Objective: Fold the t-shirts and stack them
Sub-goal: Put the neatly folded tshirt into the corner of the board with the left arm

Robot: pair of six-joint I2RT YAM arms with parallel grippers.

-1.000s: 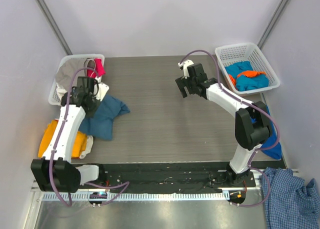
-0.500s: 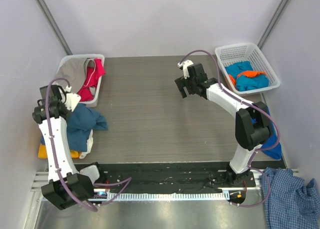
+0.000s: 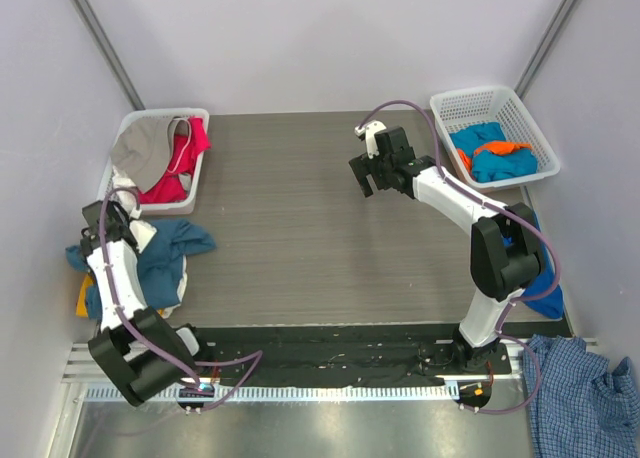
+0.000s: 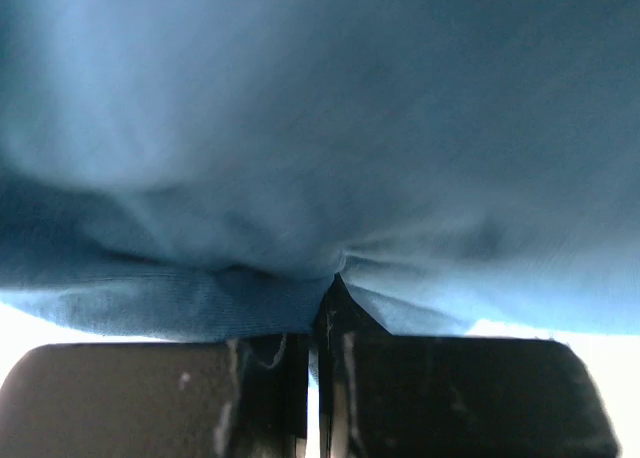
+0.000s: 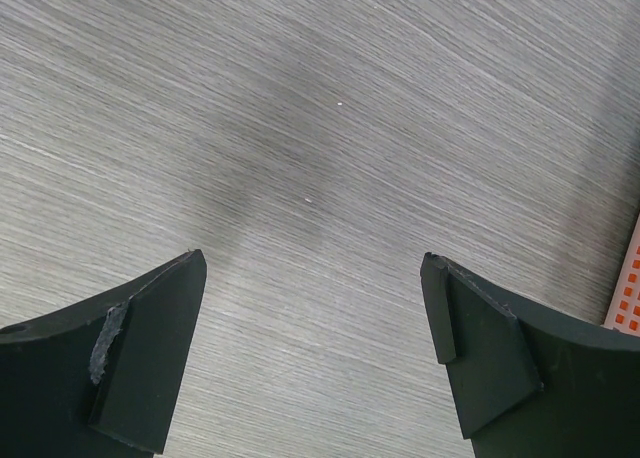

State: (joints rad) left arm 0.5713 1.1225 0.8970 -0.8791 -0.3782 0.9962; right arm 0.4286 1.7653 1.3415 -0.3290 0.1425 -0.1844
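Note:
My left gripper (image 3: 108, 234) is at the table's far left edge, shut on the dark teal-blue t-shirt (image 3: 165, 256), which lies crumpled over a white garment and an orange t-shirt (image 3: 82, 300). In the left wrist view the blue cloth (image 4: 320, 158) fills the frame and is pinched between my closed fingers (image 4: 270, 378). My right gripper (image 3: 368, 176) is open and empty above the bare table in the middle back; in its wrist view its gripper (image 5: 315, 268) shows mostly the grey wood-grain surface. Turquoise and orange tees (image 3: 492, 153) lie in the right basket.
A white mesh basket (image 3: 196, 118) at the back left holds grey and red-pink tees (image 3: 180, 163). Another white mesh basket (image 3: 480, 100) stands at the back right. A blue-and-white checked shirt (image 3: 580, 393) lies off the table at the front right, with blue cloth (image 3: 545, 278) at the right edge.
My left arm has swung left and towards the near edge, dragging the teal-blue t-shirt off the table's middle-left onto the pile at the left edge. The right arm has not moved.

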